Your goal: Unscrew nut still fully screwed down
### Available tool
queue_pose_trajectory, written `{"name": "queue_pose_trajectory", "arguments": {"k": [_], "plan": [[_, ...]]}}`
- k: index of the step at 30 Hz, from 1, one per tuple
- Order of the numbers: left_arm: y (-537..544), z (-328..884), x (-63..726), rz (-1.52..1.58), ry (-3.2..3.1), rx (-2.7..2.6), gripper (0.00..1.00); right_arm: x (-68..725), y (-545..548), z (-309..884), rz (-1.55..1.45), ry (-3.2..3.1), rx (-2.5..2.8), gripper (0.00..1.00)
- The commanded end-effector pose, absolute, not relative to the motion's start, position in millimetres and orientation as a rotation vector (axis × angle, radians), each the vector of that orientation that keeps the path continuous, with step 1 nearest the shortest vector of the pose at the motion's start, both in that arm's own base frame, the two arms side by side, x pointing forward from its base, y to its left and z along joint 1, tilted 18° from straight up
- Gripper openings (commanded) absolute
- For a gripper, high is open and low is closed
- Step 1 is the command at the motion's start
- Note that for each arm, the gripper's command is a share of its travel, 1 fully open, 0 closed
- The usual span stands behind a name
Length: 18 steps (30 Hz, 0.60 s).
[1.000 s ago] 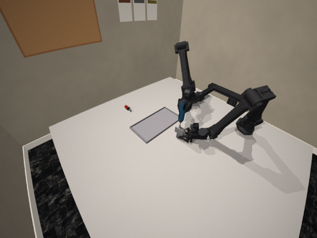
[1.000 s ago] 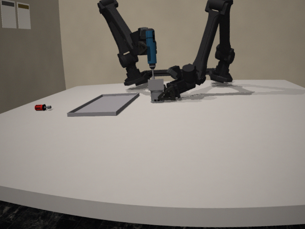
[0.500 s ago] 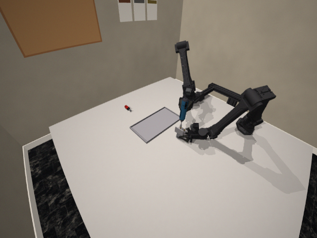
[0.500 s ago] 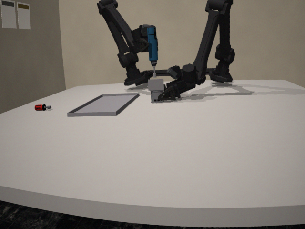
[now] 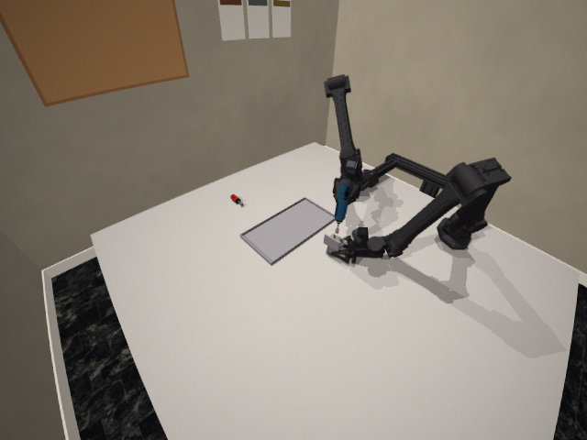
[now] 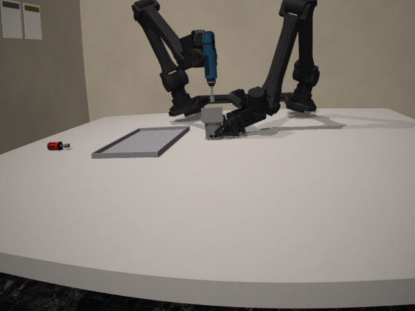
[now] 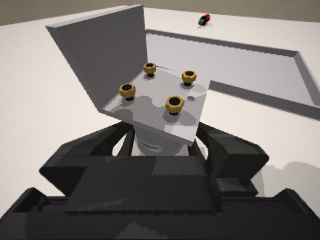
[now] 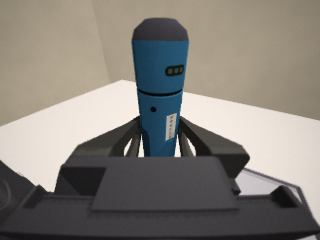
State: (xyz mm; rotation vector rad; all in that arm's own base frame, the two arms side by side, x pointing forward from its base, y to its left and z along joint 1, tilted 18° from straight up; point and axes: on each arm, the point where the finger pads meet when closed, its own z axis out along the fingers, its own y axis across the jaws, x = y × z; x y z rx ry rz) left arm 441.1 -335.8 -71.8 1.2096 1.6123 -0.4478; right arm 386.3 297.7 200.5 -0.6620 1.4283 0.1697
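Note:
The joint module (image 5: 331, 249) (image 6: 211, 129) (image 7: 155, 143) stands on the table beside the tray. Its grey L-shaped bracket (image 6: 211, 115) (image 7: 100, 55) sits on top. Several brass nuts rest on studs on the bracket's flat plate, among them one (image 7: 127, 90), a second (image 7: 149, 68) and a third (image 7: 174, 103); I cannot tell which sits lowest. My left gripper (image 5: 342, 246) (image 6: 221, 128) (image 7: 160, 119) is low and shut on the module's body. My right gripper (image 5: 343, 189) (image 6: 201, 55) (image 8: 159, 120) is shut on the blue nut driver (image 5: 342, 196) (image 6: 209, 55) (image 8: 160, 100), held upright with its tip a little above the bracket, touching no nut.
A flat grey tray (image 5: 256, 249) (image 6: 124, 154) (image 7: 250, 95) lies just beside the module. A small red-handled tool (image 5: 235, 199) (image 6: 55, 146) (image 7: 204, 20) lies on the table beyond the tray. Both arm bases stand at the table's far edge.

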Motion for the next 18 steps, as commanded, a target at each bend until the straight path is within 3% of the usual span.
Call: {"name": "queue_pose_trajectory", "arguments": {"k": [1, 18], "plan": [[-340, -66, 446, -0.446, 1.592, 1.206, 0.59, 398, 317, 253, 0.206, 1.32, -0.607, 0.42], [-340, -66, 446, -0.446, 1.592, 1.206, 0.59, 395, 329, 262, 0.213, 1.337, -0.605, 0.42]]}}
